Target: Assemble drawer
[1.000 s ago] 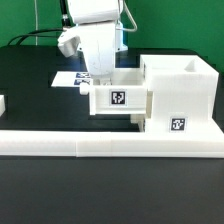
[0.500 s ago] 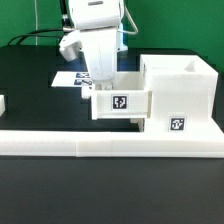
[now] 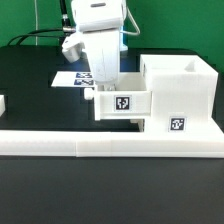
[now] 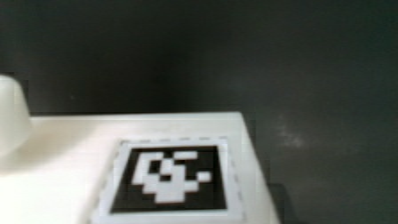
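The white drawer housing (image 3: 180, 95), open at the top and with a tag on its front, stands at the exterior view's right. The white drawer box (image 3: 122, 103), with a tag on its front, sits partly inside the housing's open side. My gripper (image 3: 104, 86) reaches down at the box's outer end, and its fingertips are hidden behind the box wall. In the wrist view a white part with a black-and-white tag (image 4: 173, 178) fills the near field, very close and blurred. No fingers show there.
A long white rail (image 3: 100, 146) runs across the front of the black table. The marker board (image 3: 68, 78) lies behind the arm. A small white part (image 3: 3, 103) sits at the exterior view's left edge.
The drawer box has slid toward the exterior view's right, further into the housing. My gripper has moved right along with it.
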